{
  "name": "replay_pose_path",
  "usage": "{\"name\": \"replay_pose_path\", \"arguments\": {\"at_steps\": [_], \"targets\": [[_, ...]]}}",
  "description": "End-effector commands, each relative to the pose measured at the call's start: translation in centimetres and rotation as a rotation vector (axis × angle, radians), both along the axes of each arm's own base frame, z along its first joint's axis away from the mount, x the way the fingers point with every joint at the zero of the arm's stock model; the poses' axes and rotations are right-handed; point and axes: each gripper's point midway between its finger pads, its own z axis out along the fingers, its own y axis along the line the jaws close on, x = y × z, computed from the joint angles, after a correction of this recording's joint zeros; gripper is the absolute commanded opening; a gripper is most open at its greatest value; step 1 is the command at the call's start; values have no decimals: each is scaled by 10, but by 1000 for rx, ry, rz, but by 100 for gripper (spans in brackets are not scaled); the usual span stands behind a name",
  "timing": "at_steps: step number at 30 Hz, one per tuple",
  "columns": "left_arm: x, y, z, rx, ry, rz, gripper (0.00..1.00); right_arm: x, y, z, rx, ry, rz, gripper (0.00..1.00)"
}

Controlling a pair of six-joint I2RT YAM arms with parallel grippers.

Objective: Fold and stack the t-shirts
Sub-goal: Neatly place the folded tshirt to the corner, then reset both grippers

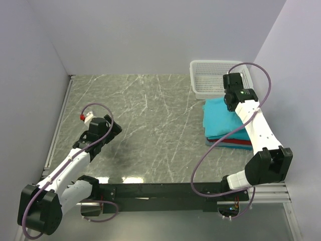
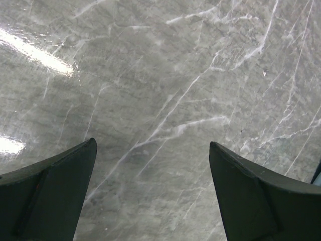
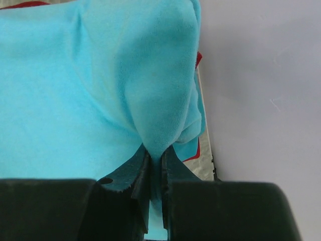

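A stack of folded t-shirts (image 1: 223, 123) lies at the right of the marble table, teal on top with a red one (image 1: 235, 143) and a darker blue edge showing at the bottom. My right gripper (image 1: 231, 103) sits over the stack's far edge, shut on a pinched fold of the top teal t-shirt (image 3: 155, 100). In the right wrist view the cloth runs down between the closed fingers (image 3: 142, 175), and a red edge (image 3: 193, 153) peeks out below. My left gripper (image 1: 113, 126) hovers over bare table at the left, open and empty, its fingers (image 2: 55, 191) wide apart.
A white mesh basket (image 1: 213, 78) stands at the far right, just behind the stack. The grey walls close in at back, left and right; the right wall (image 3: 261, 90) is right beside the stack. Purple cables loop over both arms.
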Motion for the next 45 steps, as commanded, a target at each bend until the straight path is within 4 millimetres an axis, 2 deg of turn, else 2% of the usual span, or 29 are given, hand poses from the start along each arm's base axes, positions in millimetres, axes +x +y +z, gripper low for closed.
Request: {"name": "replay_pose_path", "arguments": {"at_steps": [1, 9, 10, 14, 18, 20, 21, 23, 24, 25, 30, 34, 35, 38, 42, 43, 44, 45], "targets": [[9, -1, 14, 1, -46, -12, 99, 12, -16, 7, -10, -65, -56, 0], [9, -1, 12, 1, -41, -12, 99, 19, -32, -4, 10, -44, -78, 0], [9, -1, 12, 1, -41, -14, 99, 18, -40, -5, 14, -42, -95, 0], [9, -1, 11, 2, -39, -12, 99, 18, -38, -20, 30, -6, -89, 0], [9, -1, 10, 0, -37, -13, 99, 15, -48, -26, 5, 27, -139, 0], [9, -1, 9, 0, -34, -16, 99, 12, -51, -30, 12, 38, -179, 21], [10, -1, 9, 2, -33, -15, 100, 10, -54, -30, 1, 39, -202, 46], [10, -1, 9, 1, -30, -13, 99, 8, -56, -31, 10, 11, -257, 58], [9, -1, 8, 0, -26, -15, 99, 7, -59, -31, 8, 1, -275, 71], [10, -1, 9, 1, -29, -16, 99, 6, -61, -29, 6, -16, -294, 76], [10, 0, 13, 0, -38, -8, 99, 7, -71, -13, 1, -126, -392, 79], [9, 1, 19, -7, -57, -3, 99, 12, -58, 2, 92, -226, -345, 79], [9, 1, 19, -8, -59, 0, 99, 20, -49, 4, 148, -264, -302, 79], [10, 0, 25, -17, -76, -3, 99, 25, -25, 22, 274, -376, -193, 79], [17, -8, 58, -67, -158, -21, 99, 23, 1, 52, 412, -547, -91, 79], [19, -8, 66, -79, -180, -12, 99, 19, 7, 66, 441, -622, -60, 80], [21, -6, 78, -79, -211, -5, 99, 18, 21, 71, 500, -644, 1, 81], [22, -5, 89, -82, -243, 0, 100, 8, 29, 87, 527, -702, 47, 83]]}}
